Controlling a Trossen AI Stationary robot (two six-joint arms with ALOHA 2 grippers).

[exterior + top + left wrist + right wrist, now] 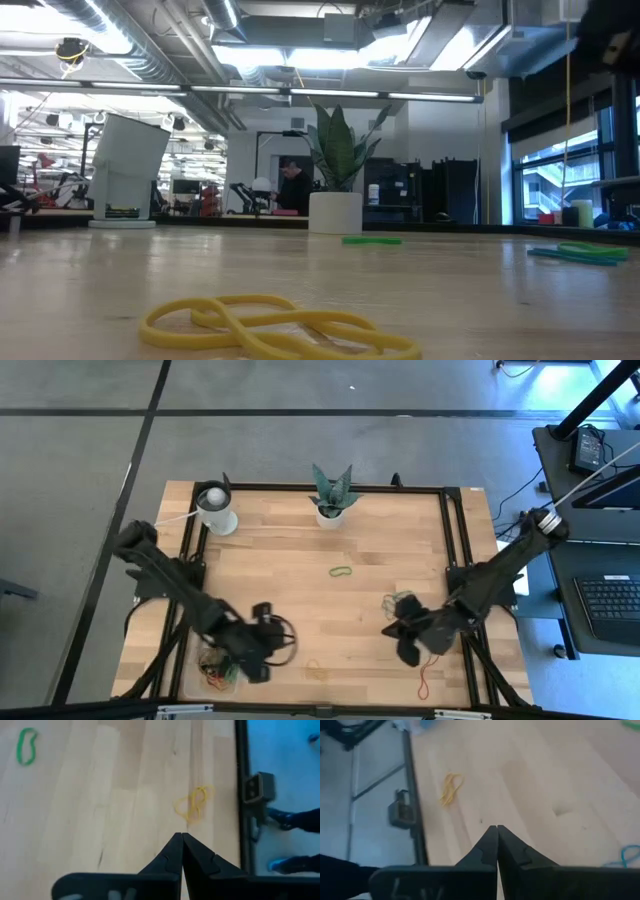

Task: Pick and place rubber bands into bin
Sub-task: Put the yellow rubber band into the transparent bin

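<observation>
Left pincer (182,840) pressed together, empty, above the counter's (300,580) near-left part, beside the bin (218,670) holding several bands. Right pincer (497,832) likewise pressed together, empty, near-right. Yellow rubber band (275,325) lying at near edge; green band (341,571) mid-counter.

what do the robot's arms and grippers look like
Two dark, near-black jointed arms, both matt, with black cable looped by the left gripper. The right gripper looks the same. Up close, the left fingers and right fingers are black wedges tapering to a point. No markings are legible.
</observation>
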